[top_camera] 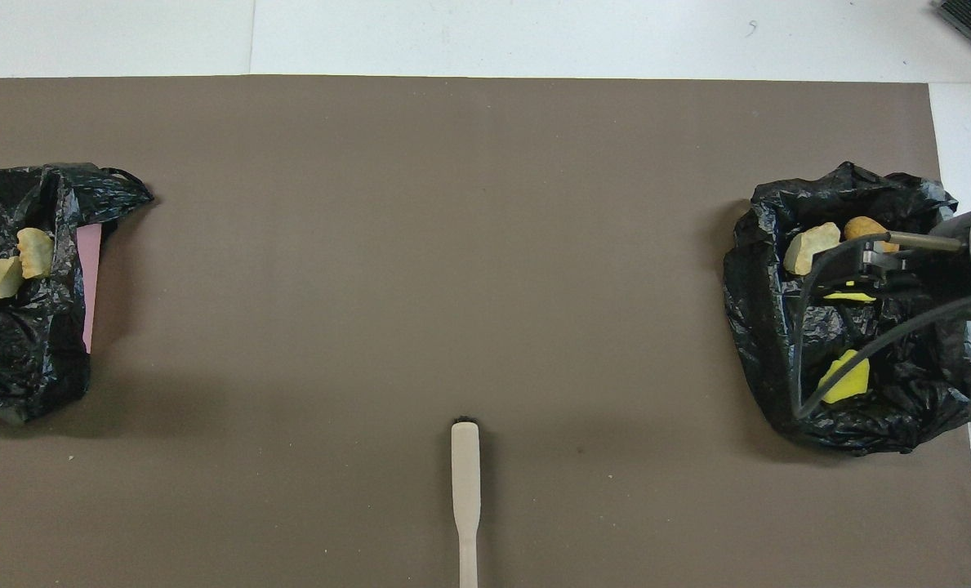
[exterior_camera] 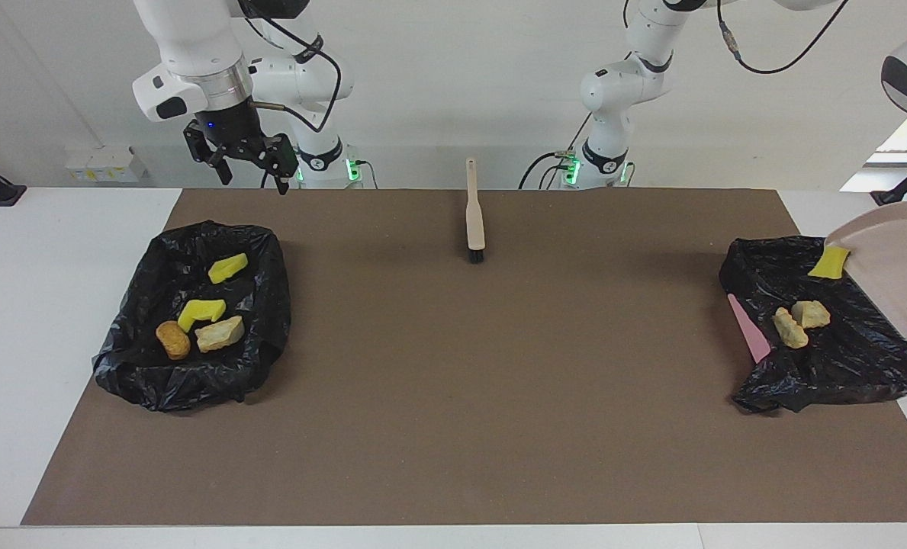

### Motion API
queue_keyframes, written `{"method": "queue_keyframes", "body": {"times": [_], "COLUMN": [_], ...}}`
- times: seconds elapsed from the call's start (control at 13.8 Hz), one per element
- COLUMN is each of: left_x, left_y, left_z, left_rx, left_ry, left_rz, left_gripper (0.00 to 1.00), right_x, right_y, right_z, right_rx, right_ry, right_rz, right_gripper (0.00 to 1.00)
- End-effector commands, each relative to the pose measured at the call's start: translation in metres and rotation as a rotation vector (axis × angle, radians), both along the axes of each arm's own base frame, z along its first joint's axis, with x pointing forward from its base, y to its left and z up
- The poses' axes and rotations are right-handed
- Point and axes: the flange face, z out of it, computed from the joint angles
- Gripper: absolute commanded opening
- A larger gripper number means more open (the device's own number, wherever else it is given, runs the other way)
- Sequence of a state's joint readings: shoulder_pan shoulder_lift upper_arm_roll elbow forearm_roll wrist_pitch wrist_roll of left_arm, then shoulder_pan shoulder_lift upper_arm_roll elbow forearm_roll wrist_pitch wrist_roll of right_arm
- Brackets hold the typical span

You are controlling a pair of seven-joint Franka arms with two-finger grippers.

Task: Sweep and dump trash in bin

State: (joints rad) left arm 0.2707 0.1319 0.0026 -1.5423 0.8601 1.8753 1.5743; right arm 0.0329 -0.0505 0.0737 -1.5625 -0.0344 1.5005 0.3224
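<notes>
The beige dustpan (exterior_camera: 892, 278) hangs steeply tipped over the black-bagged bin (exterior_camera: 819, 366) at the left arm's end of the table. Its handle runs out of view, and my left gripper is hidden there. Two bread chunks of trash (exterior_camera: 800, 320) (top_camera: 11, 265) lie in that bin. A yellow sponge bit (exterior_camera: 829, 261) sits at the dustpan's lower lip. My right gripper (exterior_camera: 253, 181) hangs open and empty high over the second bin (exterior_camera: 194, 381) (top_camera: 771, 343), which holds several scraps (exterior_camera: 201, 310) (top_camera: 848, 380).
The beige brush (exterior_camera: 474, 217) (top_camera: 465, 490) lies on the brown mat (exterior_camera: 453, 396) midway between the bins, near the robots, bristles pointing away from them. A pink strip (exterior_camera: 749, 328) (top_camera: 89, 286) shows at the edge of the bin by the left arm.
</notes>
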Motion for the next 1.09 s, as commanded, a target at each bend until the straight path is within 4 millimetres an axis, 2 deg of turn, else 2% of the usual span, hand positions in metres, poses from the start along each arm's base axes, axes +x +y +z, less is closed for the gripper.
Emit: {"method": "queue_keyframes", "body": {"times": [0.0, 0.29, 0.58, 0.73, 0.94, 1.02], "left_x": [-0.004, -0.002, -0.004, -0.008, -0.015, -0.016], "left_y": [-0.022, -0.068, -0.121, -0.124, -0.094, -0.09], "left_z": [0.008, 0.006, 0.002, -0.005, -0.011, -0.01], "left_rx": [0.097, 0.207, 0.147, 0.097, 0.102, 0.113], "left_ry": [0.003, 0.018, -0.048, -0.071, -0.098, -0.106], "left_rz": [0.028, 0.096, 0.168, 0.217, 0.183, 0.172], "left_gripper": [0.0, 0.0, 0.0, 0.0, 0.0, 0.0], "right_x": [0.001, 0.001, 0.001, 0.001, -0.001, -0.001], "right_y": [0.0, -0.008, -0.008, -0.01, -0.015, -0.015], "right_z": [0.009, 0.006, 0.006, 0.005, 0.003, 0.003], "right_rx": [-0.001, 0.012, 0.024, 0.023, 0.025, 0.025], "right_ry": [0.011, 0.024, 0.025, 0.022, 0.026, 0.027], "right_rz": [0.029, 0.016, 0.014, 0.011, 0.051, 0.061], "right_gripper": [1.0, 1.0, 1.0, 1.0, 1.0, 1.0]}}
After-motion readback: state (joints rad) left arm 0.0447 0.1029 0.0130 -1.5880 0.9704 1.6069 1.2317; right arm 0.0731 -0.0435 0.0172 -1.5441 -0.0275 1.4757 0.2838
